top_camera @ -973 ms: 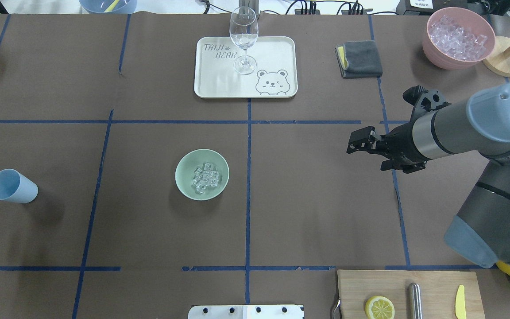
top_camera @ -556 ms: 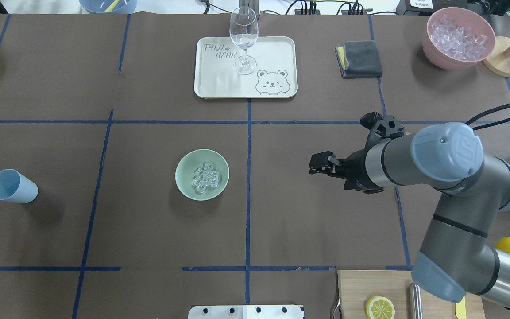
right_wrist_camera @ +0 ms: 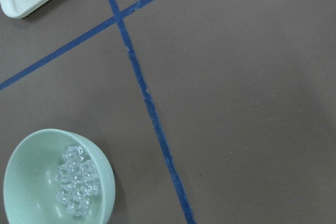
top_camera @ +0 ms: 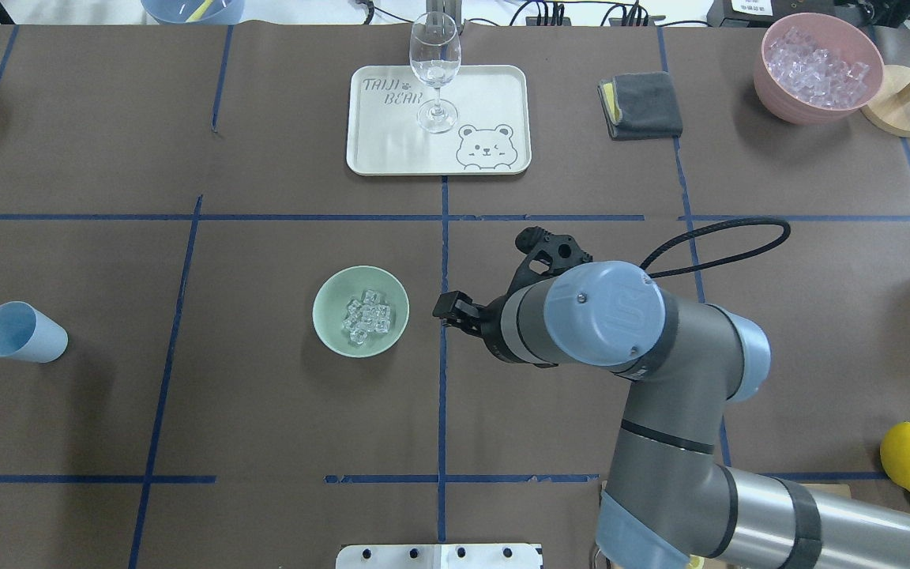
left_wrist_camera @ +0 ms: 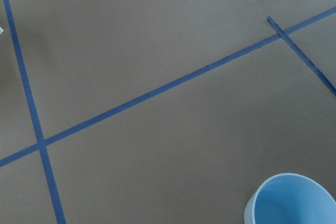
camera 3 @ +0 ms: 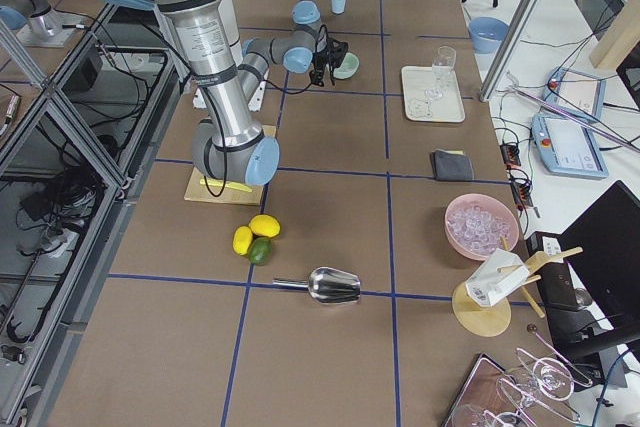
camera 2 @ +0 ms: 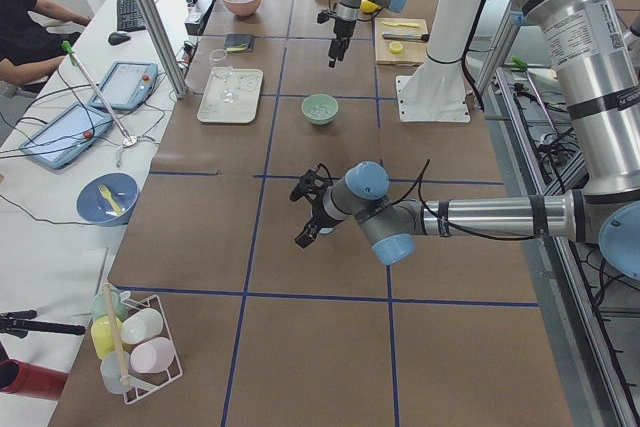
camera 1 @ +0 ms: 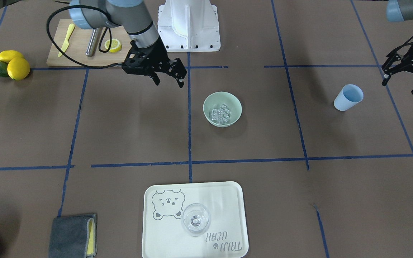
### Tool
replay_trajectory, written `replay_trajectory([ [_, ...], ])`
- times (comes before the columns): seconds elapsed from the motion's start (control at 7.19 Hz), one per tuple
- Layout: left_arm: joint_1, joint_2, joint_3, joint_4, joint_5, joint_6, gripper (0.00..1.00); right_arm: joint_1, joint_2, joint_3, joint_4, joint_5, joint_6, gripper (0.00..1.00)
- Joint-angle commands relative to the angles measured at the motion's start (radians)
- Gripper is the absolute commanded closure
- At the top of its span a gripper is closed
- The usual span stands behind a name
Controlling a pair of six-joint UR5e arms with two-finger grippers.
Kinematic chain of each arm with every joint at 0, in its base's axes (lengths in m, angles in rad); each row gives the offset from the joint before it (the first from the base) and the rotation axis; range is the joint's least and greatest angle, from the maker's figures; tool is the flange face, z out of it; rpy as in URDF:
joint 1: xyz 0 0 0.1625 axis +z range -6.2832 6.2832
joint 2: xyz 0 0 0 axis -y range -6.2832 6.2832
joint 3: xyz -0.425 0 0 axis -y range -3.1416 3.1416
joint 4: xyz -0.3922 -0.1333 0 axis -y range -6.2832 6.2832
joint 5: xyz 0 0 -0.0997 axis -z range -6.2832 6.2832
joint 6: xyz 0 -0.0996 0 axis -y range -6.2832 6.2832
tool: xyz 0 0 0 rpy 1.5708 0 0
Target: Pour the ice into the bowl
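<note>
Your right gripper [camera 1: 169, 81] hangs with its jaws spread wide and nothing between them. The bowl [camera 1: 222, 97] sits just ahead of those fingertips, past the blue tape line [camera 1: 189, 118], near but not touching. And look inside: the ice [camera 1: 221, 114] is lying in a loose heap at the bottom, so the pour looks done from here.

Those cubes are small, hard and glassy. Expect them to slide and bounce, so don't pinch them; move them only in a vessel. Whether they're wet I can't tell from this height.

If you must shift the bowl, it looks rigid, smooth and light. Take it across the rim, one finger inside the wall and one outside, clear of the heap, and keep it level.

Your left gripper [camera 1: 400, 86] is spread open and empty too. The light blue cup [camera 1: 349, 97] stands close beside it on the bowl's side, apart from the fingers. It's thin and smooth, so hold it mid-wall and gently.
</note>
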Motion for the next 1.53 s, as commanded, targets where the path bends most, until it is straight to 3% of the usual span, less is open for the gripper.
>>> replay_trajectory([
  [0.0,-0.013,-0.042,0.046,0.006,0.002,-0.004,0.0,-0.019,0.122,-0.132,-0.004,-0.025,0.028,0.0],
  [0.56,-0.018,-0.039,0.046,-0.007,0.002,-0.006,0.0,-0.019,0.22,-0.329,0.082,-0.088,0.033,0.04],
  [0.97,-0.018,-0.031,0.038,-0.008,0.001,-0.007,0.0,-0.023,0.225,-0.355,0.077,-0.08,-0.133,0.12],
  [1.39,-0.018,-0.03,0.037,-0.008,0.001,-0.007,0.0,-0.023,0.237,-0.375,0.08,-0.075,-0.173,0.27],
])
